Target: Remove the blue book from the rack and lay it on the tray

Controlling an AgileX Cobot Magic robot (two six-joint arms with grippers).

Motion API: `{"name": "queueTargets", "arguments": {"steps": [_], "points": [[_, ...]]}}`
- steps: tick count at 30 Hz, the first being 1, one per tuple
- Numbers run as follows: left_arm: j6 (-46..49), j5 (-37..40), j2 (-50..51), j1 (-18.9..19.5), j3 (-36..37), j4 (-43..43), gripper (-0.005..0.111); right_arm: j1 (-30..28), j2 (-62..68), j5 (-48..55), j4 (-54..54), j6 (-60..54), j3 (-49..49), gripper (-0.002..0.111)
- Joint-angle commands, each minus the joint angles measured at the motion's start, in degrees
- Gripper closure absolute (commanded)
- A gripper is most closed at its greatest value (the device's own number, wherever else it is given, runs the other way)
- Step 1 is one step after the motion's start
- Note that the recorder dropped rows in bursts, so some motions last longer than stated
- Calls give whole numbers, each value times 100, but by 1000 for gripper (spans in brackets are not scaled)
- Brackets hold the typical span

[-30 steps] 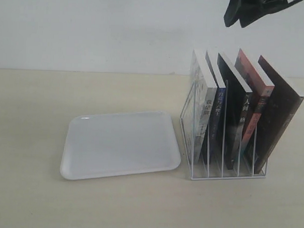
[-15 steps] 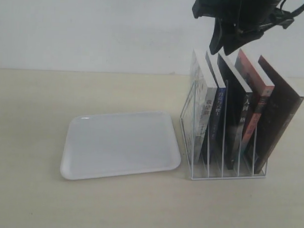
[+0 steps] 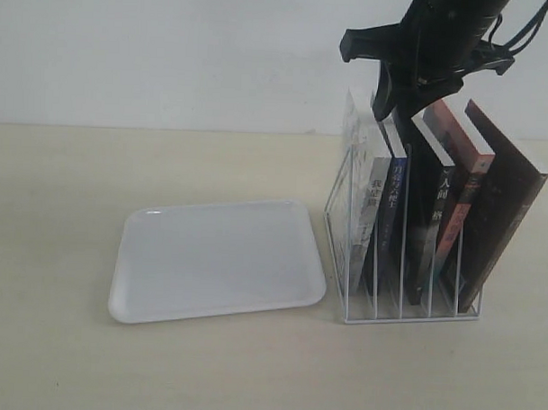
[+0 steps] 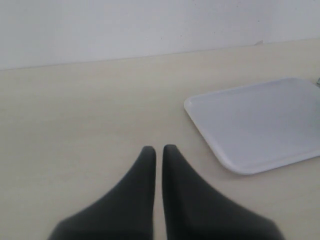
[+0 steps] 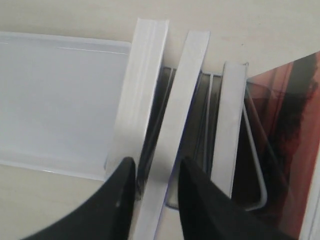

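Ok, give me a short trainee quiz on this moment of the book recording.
1. True or false: the blue book lies on the tray.
2. The right pincer straddles the top edge of: A) the blue book, B) the dark brown book, C) the tray's rim.
3. How many books stand in the rack?
Key: 1 false; 2 A; 3 five.
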Motion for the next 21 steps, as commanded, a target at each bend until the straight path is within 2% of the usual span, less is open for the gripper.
{"name": "queueTargets", "arguments": {"steps": [1,21], "points": [[-39,-88,-18,-2,-19,5,102,-4,43,-17,-138,-2,-26,79],[-39,-88,-18,-2,-19,5,102,-4,104,-17,-378,141,-26,79]]}}
